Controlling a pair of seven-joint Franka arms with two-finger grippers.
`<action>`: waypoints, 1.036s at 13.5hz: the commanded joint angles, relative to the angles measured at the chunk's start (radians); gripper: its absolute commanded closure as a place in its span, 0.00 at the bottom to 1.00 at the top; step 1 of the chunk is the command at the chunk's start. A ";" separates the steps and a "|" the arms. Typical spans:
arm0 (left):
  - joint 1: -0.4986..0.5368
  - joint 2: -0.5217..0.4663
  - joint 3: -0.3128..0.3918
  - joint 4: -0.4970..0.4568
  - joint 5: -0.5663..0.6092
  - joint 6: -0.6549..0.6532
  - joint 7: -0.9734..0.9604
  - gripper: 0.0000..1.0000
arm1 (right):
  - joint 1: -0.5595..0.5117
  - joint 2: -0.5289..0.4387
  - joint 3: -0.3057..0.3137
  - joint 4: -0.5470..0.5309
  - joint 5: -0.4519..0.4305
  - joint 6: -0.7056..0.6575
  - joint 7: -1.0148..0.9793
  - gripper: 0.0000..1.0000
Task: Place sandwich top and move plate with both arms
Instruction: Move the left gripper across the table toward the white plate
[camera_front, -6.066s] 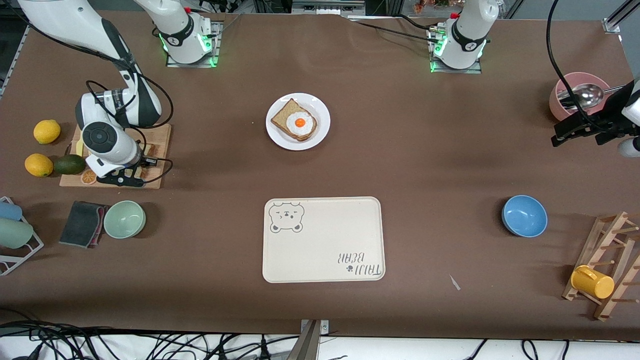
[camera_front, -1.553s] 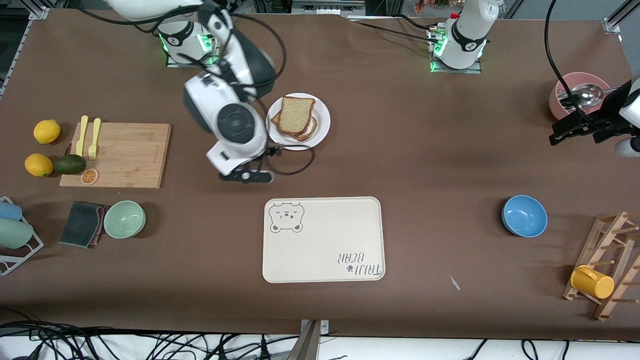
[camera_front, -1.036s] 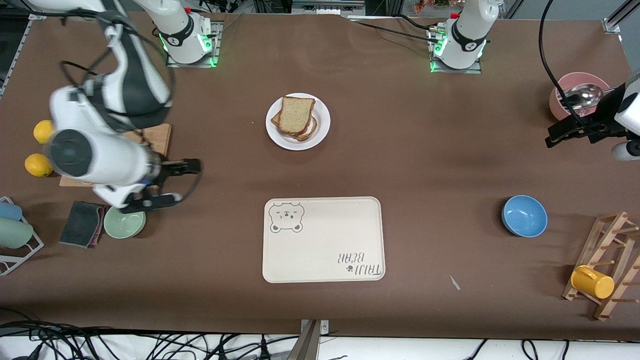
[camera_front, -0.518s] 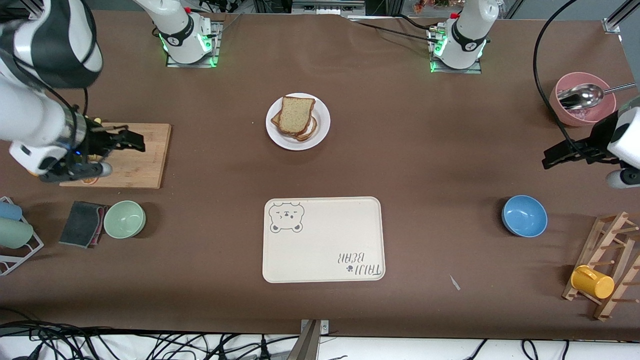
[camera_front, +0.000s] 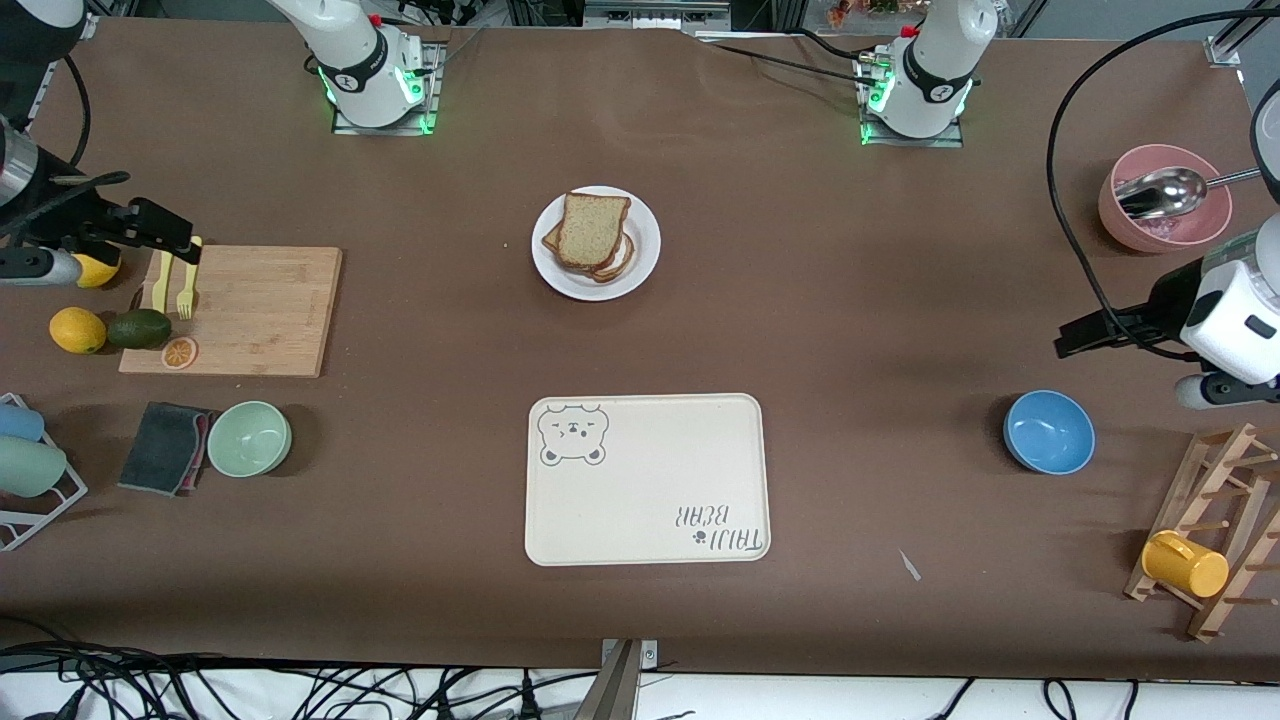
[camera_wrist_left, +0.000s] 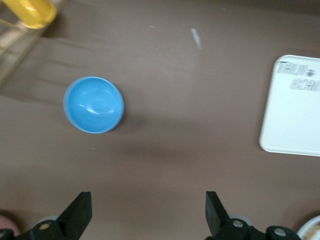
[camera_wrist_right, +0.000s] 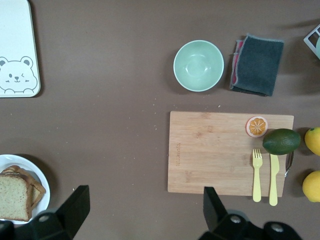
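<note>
At the bench's two short edges, the right gripper (camera_front: 165, 228) hangs over the cutting board's (camera_front: 255, 310) corner and the left gripper (camera_front: 1080, 335) above bare bench near the blue bowl (camera_front: 1048, 431), both wide and empty. The sandwich top (camera_front: 592, 230) already lies on the stack on the plate (camera_front: 640, 262), mid-bench toward the robots' edge. Moving the plate with both arms appears to be what is left.

two white arms (camera_front: 350, 50) with black joints are glowing green at their bases. black cables are trailing from each black claw (camera_front: 150, 225).
</note>
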 joint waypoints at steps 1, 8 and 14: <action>0.022 0.017 -0.001 -0.025 -0.113 -0.006 0.034 0.00 | -0.062 -0.039 0.053 -0.009 0.012 0.013 0.006 0.00; 0.009 0.026 -0.005 -0.208 -0.307 0.125 0.086 0.00 | -0.064 -0.041 0.054 0.039 -0.021 -0.119 -0.011 0.00; 0.012 0.018 -0.076 -0.424 -0.473 0.306 0.224 0.00 | -0.068 -0.030 0.045 0.042 -0.021 -0.113 -0.007 0.00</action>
